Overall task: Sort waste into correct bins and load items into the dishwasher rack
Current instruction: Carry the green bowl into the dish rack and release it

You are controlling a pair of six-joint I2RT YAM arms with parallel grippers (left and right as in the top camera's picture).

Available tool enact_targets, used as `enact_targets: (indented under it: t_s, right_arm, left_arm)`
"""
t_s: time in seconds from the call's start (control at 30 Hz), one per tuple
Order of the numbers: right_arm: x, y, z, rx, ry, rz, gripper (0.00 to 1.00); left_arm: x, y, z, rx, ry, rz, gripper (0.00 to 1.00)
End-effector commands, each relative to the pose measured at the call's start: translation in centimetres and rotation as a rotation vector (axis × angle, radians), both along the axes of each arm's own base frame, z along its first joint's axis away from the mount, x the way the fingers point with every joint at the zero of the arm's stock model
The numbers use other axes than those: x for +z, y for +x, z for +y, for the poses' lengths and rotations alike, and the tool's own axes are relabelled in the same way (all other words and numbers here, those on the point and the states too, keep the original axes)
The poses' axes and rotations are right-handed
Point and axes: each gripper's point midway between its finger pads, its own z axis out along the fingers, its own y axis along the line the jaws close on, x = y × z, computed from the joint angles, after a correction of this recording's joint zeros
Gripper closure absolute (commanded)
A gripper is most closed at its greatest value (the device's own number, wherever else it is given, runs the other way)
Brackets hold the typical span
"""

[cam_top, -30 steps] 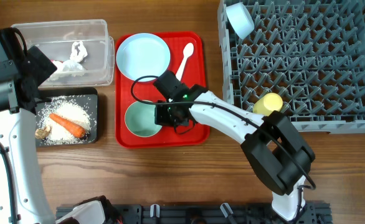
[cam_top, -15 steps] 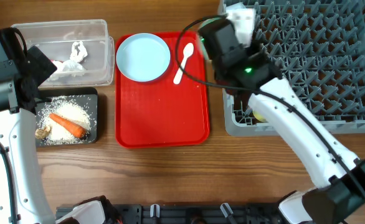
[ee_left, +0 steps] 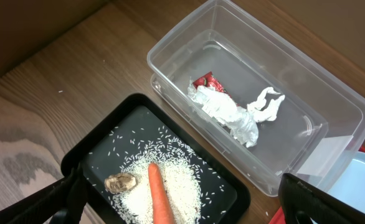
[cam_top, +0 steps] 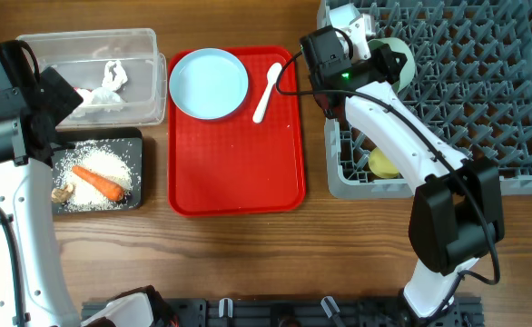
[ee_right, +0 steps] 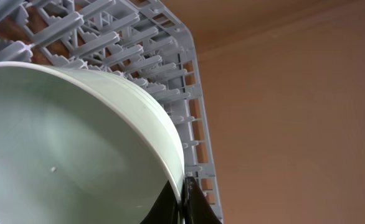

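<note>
Pale green bowl [cam_top: 396,62] tilted over dishwasher rack [cam_top: 470,100], near far-left corner, rim pinched in your right gripper [ee_right: 181,200]. Looks rigid, light, glossy, likely slippery: hold by rim, seat between pegs gently. Left gripper [ee_left: 189,208] fingers wide, empty.

On the right arm [cam_top: 402,136]: stretched far forward from the near table edge, elbow bent, forearm angled back and left. Right gripper [cam_top: 386,62] pinched tight on the rim of the pale green bowl [ee_right: 64,143], one dark finger [ee_right: 184,200] pressed against it. On the left arm [cam_top: 12,209]: raised along the left side, left gripper [ee_left: 182,196] spread wide.
</note>
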Motion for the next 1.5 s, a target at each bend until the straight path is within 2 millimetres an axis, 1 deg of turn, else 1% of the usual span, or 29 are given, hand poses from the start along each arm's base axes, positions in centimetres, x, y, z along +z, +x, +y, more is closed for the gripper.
enact_targets:
  t_s: [0.0,0.1,0.2,0.3,0.4,0.53,0.6,0.67,0.87,1.0,1.1,1.3,1.33,1.37,1.4,1.43,1.47]
  right_arm:
    - [-0.8,0.1,1.2,0.044,-0.007,0.049,0.96]
    - [-1.3,0.0,2.3,0.078,0.006,0.071,0.96]
    - [-1.3,0.1,2.5,0.079,0.015,0.054,0.96]
    - [-1.2,0.2,2.2,0.085,-0.011,0.08,0.96]
    - [0.4,-0.2,1.3,0.043,-0.121,0.074,0.96]
    - [0.3,0.0,1.4,0.061,-0.132,0.106,0.96]
    - [0.3,0.0,1.4,0.077,-0.161,0.149,0.96]
    - [0.0,0.2,1.5,0.099,-0.166,0.187,0.96]
    - [-1.4,0.8,0.9,0.107,-0.108,0.179,0.96]
    - [-2.7,1.3,1.4,0.136,-0.069,0.193,0.96]
    - [-2.7,1.3,1.7,0.143,-0.069,0.194,0.96]
    - [-2.7,1.0,3.5,0.181,-0.074,0.194,0.95]
    - [-2.7,1.0,3.9,0.19,-0.074,0.193,0.87]
    - [-2.7,0.9,4.3,0.197,-0.075,0.193,0.82]
    - [-2.7,0.9,4.5,0.204,-0.076,0.193,0.79]
    - [-2.7,0.8,4.8,0.211,-0.079,0.196,0.73]
    - [-2.7,0.7,5.3,0.221,-0.082,0.198,0.63]
  left_arm:
    - [1.0,-0.1,0.4,0.013,0.017,-0.021,0.0]
    - [1.0,-0.1,0.4,0.013,0.017,-0.021,0.0]
    - [1.0,-0.1,0.4,0.013,0.017,-0.021,0.0]
    - [1.0,-0.1,0.4,0.013,0.017,-0.021,0.0]
    - [1.0,-0.1,0.4,0.013,0.017,-0.021,0.0]
    - [1.0,-0.1,0.4,0.013,0.017,-0.021,0.0]
    - [1.0,-0.1,0.4,0.013,0.017,-0.02,0.0]
    - [1.0,-0.1,0.4,0.013,0.017,-0.021,0.0]
    - [1.0,-0.1,0.4,0.013,0.017,-0.021,0.0]
    - [1.0,-0.1,0.4,0.013,0.017,-0.021,0.0]
    - [0.9,-0.1,0.4,0.013,0.017,-0.02,0.0]
    - [1.0,-0.1,0.4,0.013,0.017,-0.021,0.0]
    - [1.0,-0.1,0.4,0.014,0.017,-0.02,0.0]
    - [1.0,-0.1,0.4,0.014,0.017,-0.021,0.0]
    - [1.0,-0.1,0.4,0.013,0.017,-0.021,0.0]
    - [1.0,-0.1,0.4,0.013,0.017,-0.021,0.0]
    - [0.9,-0.1,0.4,0.013,0.017,-0.02,0.0]
